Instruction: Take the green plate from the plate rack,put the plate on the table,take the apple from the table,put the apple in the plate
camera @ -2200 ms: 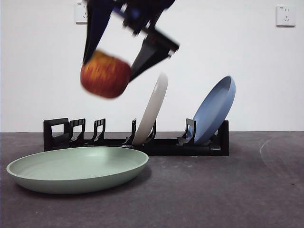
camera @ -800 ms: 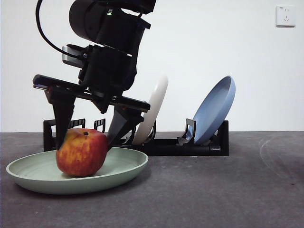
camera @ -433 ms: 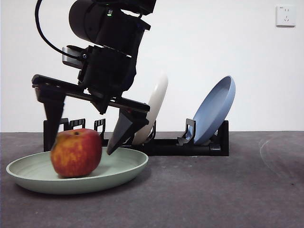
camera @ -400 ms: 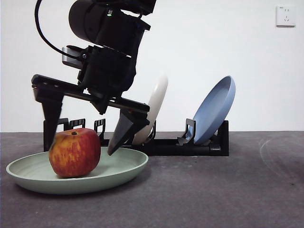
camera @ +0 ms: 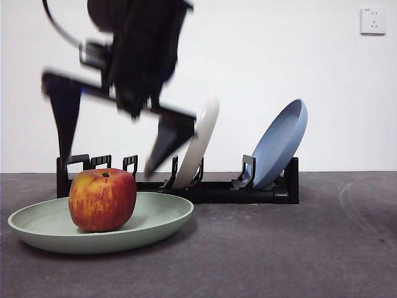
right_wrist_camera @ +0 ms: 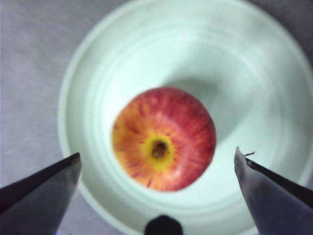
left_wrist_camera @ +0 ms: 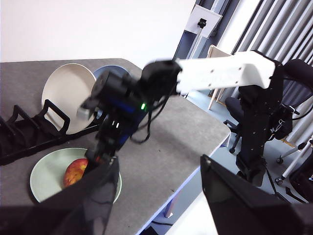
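The red and yellow apple (camera: 102, 200) rests upright in the green plate (camera: 162, 215), which lies flat on the table (camera: 279, 248) in front of the black plate rack (camera: 214, 190). My right gripper (camera: 107, 164) hangs open just above the apple, blurred, touching nothing. The right wrist view looks straight down on the apple (right_wrist_camera: 164, 138) in the plate (right_wrist_camera: 98, 88), with the right gripper (right_wrist_camera: 156, 152) spread wide on both sides. My left gripper (left_wrist_camera: 159, 161) is open and empty, high and well away from the plate (left_wrist_camera: 44, 171) and the apple (left_wrist_camera: 76, 171).
A cream-white plate (camera: 198, 146) and a blue plate (camera: 279, 143) lean in the rack behind the green plate. The table's rounded edge (left_wrist_camera: 215, 139) lies to the right arm's side. A black chair and curtains stand beyond the table.
The right gripper carried the apple down into the green plate, opened its jaws and let go. It has now risen above the apple, which rocked a little and stays in the plate.
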You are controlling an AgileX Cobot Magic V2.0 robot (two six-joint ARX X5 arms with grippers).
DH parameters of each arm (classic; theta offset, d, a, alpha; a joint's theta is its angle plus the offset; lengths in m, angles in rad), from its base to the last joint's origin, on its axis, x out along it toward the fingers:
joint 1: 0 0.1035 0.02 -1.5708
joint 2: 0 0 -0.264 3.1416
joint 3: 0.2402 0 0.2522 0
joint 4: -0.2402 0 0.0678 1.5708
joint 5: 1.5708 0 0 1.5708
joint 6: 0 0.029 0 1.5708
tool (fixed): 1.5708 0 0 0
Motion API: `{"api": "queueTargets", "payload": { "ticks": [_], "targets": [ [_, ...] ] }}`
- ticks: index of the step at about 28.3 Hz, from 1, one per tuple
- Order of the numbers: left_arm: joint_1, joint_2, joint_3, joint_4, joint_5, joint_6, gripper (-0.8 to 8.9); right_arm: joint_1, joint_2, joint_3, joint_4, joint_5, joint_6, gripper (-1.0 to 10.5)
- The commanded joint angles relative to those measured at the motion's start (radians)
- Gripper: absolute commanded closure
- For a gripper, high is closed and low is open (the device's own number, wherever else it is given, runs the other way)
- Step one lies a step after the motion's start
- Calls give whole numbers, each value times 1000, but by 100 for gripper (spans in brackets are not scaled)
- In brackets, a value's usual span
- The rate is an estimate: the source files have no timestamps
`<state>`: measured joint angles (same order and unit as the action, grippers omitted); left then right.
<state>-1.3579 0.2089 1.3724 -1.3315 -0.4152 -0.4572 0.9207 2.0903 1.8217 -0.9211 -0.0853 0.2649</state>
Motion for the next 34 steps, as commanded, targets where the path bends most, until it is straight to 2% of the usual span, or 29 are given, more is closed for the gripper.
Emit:
{"api": "queueTargets", "payload": {
  "ticks": [1, 6, 12, 20, 26, 30, 34],
  "targets": [
    [-5, 2, -4, -1, -12, -3, 531, 1, 3, 150, -146, 14, -75, 376],
    [-34, 30, -4, 16, -62, -4, 531, 2, -75, 332, -341, 83, -143, 379],
    [-79, 113, -4, 69, -112, -3, 531, 2, -271, 357, -457, 138, -154, 379],
    [-159, 304, -4, 109, -203, -3, 531, 11, -552, 309, -459, 32, -153, 381],
    [-184, 486, -4, 179, -337, 11, 531, 16, -794, 151, -459, 25, -124, 383],
    [-184, 630, -4, 267, -344, 51, 532, 16, -986, -70, -459, 38, -84, 383],
    [-183, 767, -4, 311, -344, 80, 535, 16, -1122, -248, -459, 120, -39, 383]
  ]
}}
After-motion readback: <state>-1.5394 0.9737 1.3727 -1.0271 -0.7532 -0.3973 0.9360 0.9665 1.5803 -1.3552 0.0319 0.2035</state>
